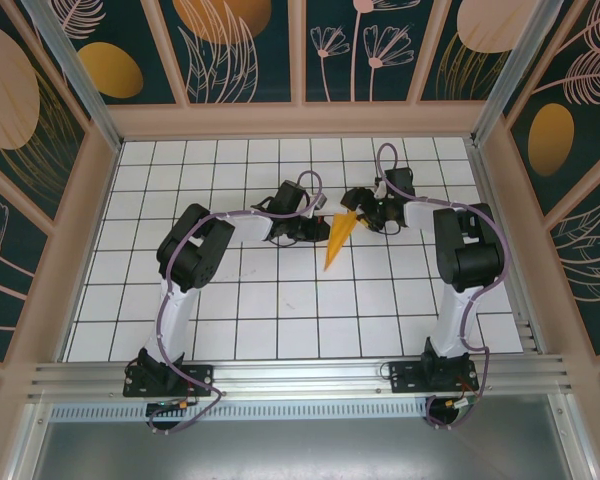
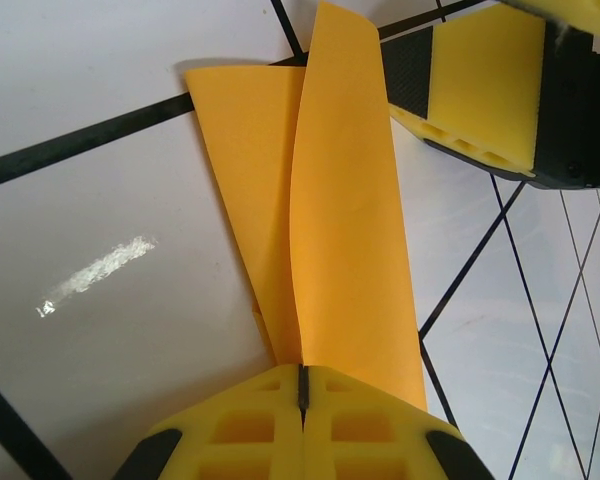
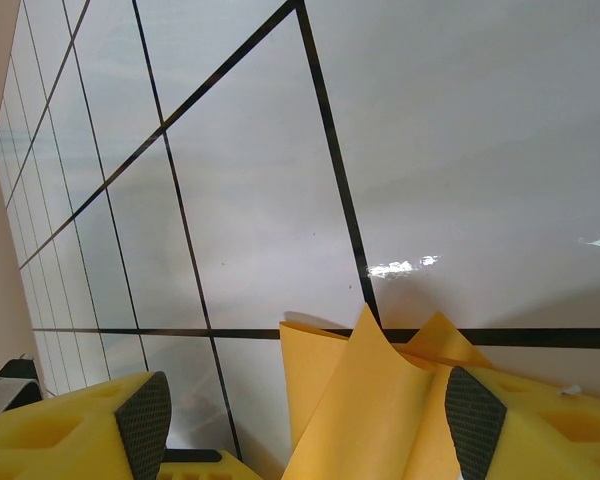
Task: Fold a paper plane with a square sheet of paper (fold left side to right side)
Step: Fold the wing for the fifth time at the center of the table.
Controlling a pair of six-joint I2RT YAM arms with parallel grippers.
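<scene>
Yellow fingers [image 2: 240, 430] of the left gripper [image 2: 302, 385] are pressed flat together, with only a thin seam between them, and they pinch one end of the paper plane [image 2: 345, 230]. From that grip the orange paper runs straight away from the wrist camera as two long overlapping flaps, the upper one curling slightly along its edge. In the overhead view the plane [image 1: 338, 238] is a narrow dart between the two arms. Its long axis runs near to far with a small lean: the sharp tip points toward the arm bases and a little left, and the wide end lies farther off and a little right, where both grippers meet it. The right gripper [image 3: 310, 420] stands wide open, its dark pads [image 3: 145, 425] well apart, with the raised folds of the paper between them. The paper may brush the right-hand pad, though the angle leaves that unsure. Under everything lies the white tiled table [image 1: 230, 300] with black grid lines, enclosed by dark walls [image 1: 240, 40] painted with pale plants.
</scene>
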